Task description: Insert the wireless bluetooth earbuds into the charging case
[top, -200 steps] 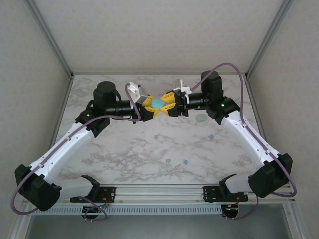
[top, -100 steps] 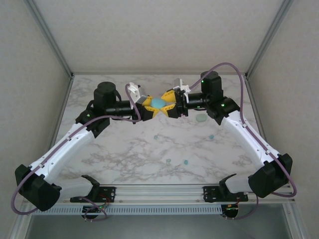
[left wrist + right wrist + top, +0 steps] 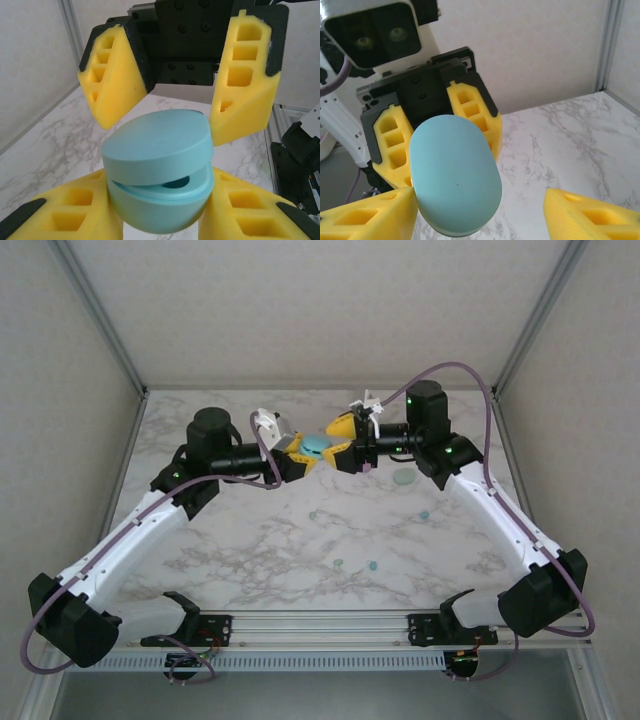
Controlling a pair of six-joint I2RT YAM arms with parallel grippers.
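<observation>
A second ago both hands pinched the teal charging case (image 3: 316, 446). The left hand (image 3: 302, 452) still clamps it, raised above the bench (image 3: 250, 540), with its lid slightly ajar. The right hand (image 3: 341, 440) has since spread its fingers wide to either side. Counted: one teal case, four loose earbuds (image 3: 313, 514) on the bench, and one mint case (image 3: 403, 478).

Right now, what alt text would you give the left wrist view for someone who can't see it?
A teal oval case, lid slightly ajar, is gripped between the yellow fingers of the left gripper at the bottom of the frame. Opposite, the right gripper faces it with its jaws spread wide, above a marble table.
</observation>
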